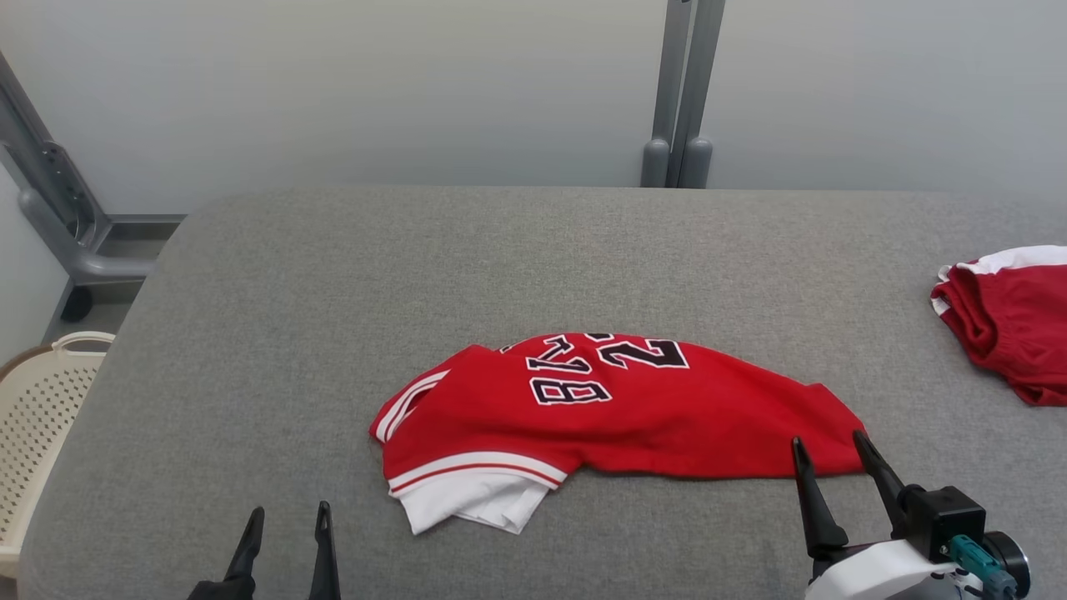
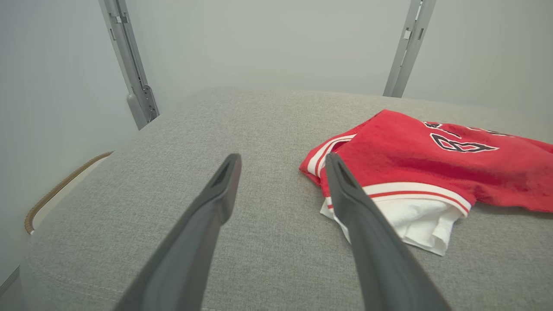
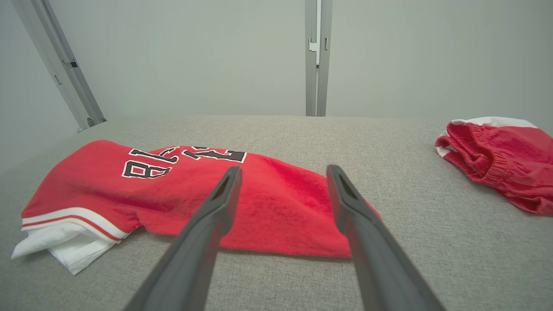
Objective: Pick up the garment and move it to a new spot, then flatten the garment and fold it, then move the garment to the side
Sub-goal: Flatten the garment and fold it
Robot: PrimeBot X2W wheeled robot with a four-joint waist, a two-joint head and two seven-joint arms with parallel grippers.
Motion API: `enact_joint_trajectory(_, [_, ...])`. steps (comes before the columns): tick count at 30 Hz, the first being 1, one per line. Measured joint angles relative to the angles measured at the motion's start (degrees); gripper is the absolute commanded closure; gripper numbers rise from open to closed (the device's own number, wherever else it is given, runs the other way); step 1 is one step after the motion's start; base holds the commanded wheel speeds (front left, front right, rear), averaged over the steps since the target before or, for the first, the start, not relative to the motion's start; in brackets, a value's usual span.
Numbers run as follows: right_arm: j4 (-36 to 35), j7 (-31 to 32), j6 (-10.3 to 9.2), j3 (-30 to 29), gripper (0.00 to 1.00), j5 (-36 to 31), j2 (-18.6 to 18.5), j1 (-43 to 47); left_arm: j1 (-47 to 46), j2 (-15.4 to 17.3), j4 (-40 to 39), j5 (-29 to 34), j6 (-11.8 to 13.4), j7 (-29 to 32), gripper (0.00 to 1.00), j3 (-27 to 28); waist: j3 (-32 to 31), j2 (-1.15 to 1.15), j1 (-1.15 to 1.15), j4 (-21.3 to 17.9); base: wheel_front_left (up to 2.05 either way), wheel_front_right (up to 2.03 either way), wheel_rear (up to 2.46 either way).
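A crumpled red garment (image 1: pixel 617 408) with black-and-white lettering and a white hem lies in the middle of the grey padded table (image 1: pixel 333 292). My right gripper (image 1: pixel 829 442) stands open just in front of the garment's right end, with nothing between its fingers. In the right wrist view that end of the garment (image 3: pixel 276 203) lies straight past the open fingers (image 3: pixel 345 194). My left gripper (image 1: pixel 288 512) is open near the front edge, left of the white hem. The left wrist view shows the garment (image 2: pixel 414 164) to the right of its fingers (image 2: pixel 224 177).
A second red and white garment (image 1: pixel 1013 321) lies bunched at the table's right edge, also in the right wrist view (image 3: pixel 497 155). A beige perforated basket (image 1: pixel 37 408) stands off the table's left side. Grey metal posts (image 1: pixel 679 92) rise behind the far edge.
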Motion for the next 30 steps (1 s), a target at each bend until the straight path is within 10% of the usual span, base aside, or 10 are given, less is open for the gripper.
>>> enact_joint_trajectory(30, [0.42, 0.00, 0.00, 0.33, 0.00, -1.31, 0.00, -4.52, -19.28, 3.09, 30.37, 4.75, -5.61, 2.49, 0.00, -15.43, 9.30, 0.00, 0.00, -4.14, 0.00, 0.00, 0.00])
